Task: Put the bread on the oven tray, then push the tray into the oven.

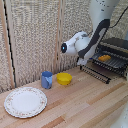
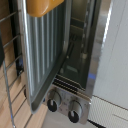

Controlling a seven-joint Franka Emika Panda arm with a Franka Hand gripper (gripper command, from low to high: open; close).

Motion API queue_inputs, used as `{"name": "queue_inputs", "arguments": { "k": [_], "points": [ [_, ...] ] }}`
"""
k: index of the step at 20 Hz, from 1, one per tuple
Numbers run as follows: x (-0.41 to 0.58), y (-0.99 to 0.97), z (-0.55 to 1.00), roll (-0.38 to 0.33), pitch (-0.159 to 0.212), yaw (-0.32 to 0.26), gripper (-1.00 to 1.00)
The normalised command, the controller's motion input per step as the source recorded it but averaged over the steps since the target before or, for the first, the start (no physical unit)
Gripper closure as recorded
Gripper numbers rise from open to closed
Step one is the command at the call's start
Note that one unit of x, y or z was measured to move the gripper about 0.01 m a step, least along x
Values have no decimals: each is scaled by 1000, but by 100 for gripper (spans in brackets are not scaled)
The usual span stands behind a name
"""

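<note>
Bread (image 1: 104,58) sits on the oven pan (image 1: 113,62), which rests at the toaster oven's (image 1: 116,50) open mouth. Clamp (image 1: 81,61) hovers just beside the pan's edge — grip width impossible to tell. No readable writing by the oven's knobs (image 2: 52,105).

1. The clamp (image 1: 83,61) hangs at the mouth of the oven (image 1: 114,56), just beside its lowered door (image 1: 96,73), which juts out below the clamp and blocks any downward pass.
2. Ahead of the clamp, the oven pan (image 1: 111,61) fills the cavity's width, with the bread (image 1: 104,58) on it.
3. Behind and below, the blue cup (image 1: 47,79) and yellow bowl (image 1: 64,78) stand well apart from the clamp, with bare table (image 1: 85,102) in front of them.
</note>
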Motion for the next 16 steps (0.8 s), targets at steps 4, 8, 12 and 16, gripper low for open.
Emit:
{"name": "queue_inputs", "arguments": {
  "k": [4, 8, 12, 16],
  "points": [
    [0, -264, -305, 80, 0, 0, -100],
    [0, -271, -151, 79, -13, 0, -100],
    [-56, -439, 46, 36, -86, 0, -100],
    [-56, -302, 0, 40, -12, 0, -100]
  ]
}}
